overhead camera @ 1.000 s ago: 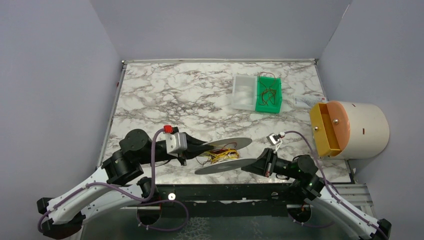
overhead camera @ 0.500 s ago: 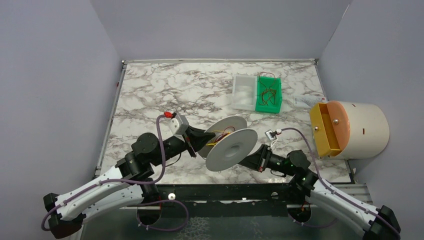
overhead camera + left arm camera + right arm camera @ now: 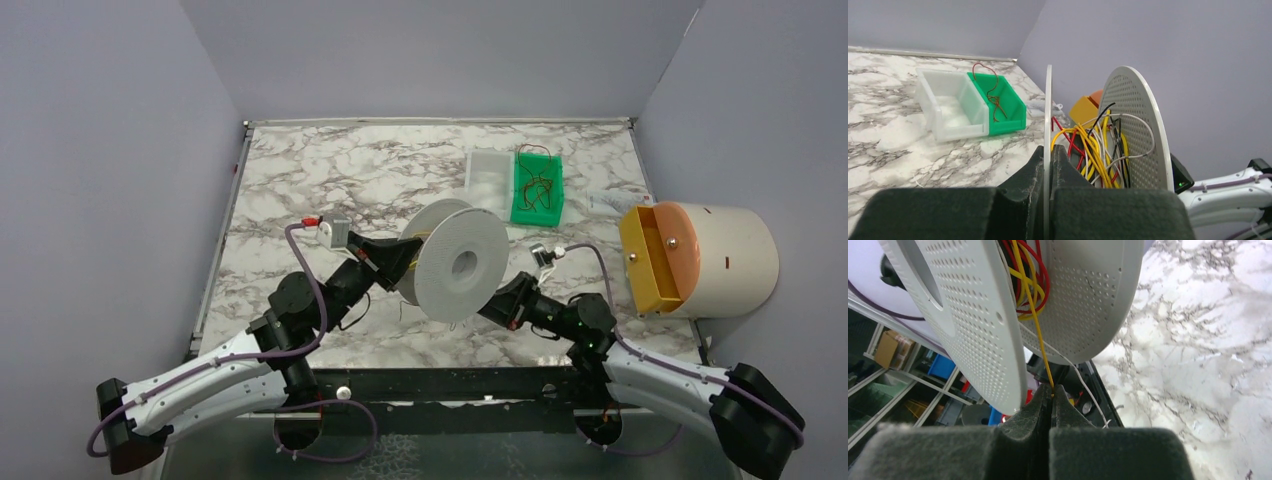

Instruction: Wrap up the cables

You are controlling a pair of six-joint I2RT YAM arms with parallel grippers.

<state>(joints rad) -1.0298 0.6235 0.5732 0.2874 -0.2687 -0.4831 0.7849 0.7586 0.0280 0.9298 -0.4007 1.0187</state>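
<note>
Several hair-thin yellow, red, white cables (image 3: pixel 1093 150), a tangle inside the spool (image 3: pixel 485 250)

Left end effector (image 3: pixel 1047 150) and right end effector (image 3: pixel 1051 388) are pinched closed.

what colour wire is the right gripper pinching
Yellow wire, clearest in the right wrist view.

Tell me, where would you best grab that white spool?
Probably by one thin flange of the spool, at its rim, edge-on from the left, as the left claw does. The flange is flat enough to pinch; the hub is buried in cables.
</note>
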